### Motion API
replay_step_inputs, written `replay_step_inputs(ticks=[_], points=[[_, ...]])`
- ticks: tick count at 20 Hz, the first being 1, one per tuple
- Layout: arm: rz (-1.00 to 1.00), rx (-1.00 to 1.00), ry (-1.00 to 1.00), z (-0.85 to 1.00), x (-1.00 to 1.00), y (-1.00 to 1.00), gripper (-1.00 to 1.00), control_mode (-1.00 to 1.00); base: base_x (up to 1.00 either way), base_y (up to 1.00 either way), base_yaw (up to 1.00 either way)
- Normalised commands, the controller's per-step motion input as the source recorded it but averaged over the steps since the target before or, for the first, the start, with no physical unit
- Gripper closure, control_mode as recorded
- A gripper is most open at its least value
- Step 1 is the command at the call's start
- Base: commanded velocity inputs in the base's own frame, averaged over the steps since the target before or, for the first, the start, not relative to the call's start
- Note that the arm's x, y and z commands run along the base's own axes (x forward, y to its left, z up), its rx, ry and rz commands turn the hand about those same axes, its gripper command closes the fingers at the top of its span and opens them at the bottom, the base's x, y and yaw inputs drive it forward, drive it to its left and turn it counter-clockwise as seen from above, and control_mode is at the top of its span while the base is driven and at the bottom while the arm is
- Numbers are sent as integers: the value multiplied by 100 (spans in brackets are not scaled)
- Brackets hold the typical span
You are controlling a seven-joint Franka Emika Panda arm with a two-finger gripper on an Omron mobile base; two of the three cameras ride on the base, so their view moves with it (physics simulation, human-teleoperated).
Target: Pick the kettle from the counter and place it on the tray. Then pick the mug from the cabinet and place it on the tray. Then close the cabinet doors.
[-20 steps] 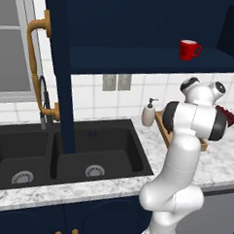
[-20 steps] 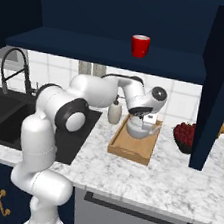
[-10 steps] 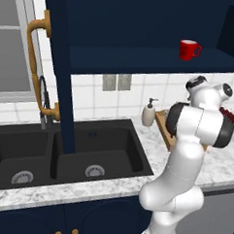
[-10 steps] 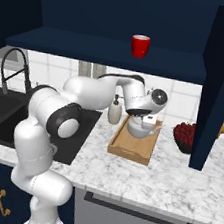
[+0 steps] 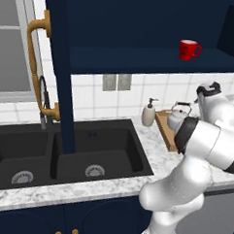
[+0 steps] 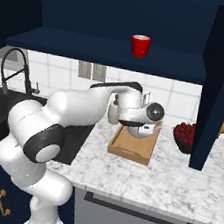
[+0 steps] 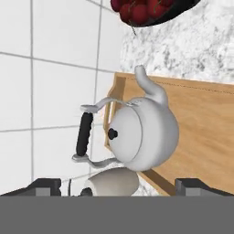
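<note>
With its jaws spread wide and empty, the gripper point(image 7: 116, 194) hangs just above the kettle point(image 7: 144, 132), which sits upright on the tray point(image 6: 131, 148) at the tiled wall. That step looks done — the mug point(image 6: 140, 46) waits on the cabinet point(image 5: 141, 59) shelf above, doors open.

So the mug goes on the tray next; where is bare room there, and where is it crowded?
The kettle sits at the tray's wall-side end, beside the soap bottle. The near stretch toward the counter edge lies bare wood. The fruit bowl crowds the tray's right side.
</note>
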Motion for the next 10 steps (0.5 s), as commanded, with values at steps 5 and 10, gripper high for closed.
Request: replay_step_inputs(ticks=[5, 10], points=[[2, -15, -11, 34, -84, 13, -100, -100, 0, 0, 0], [0, -23, -27, 71, -70, 13, -100, -100, 0, 0, 0]])
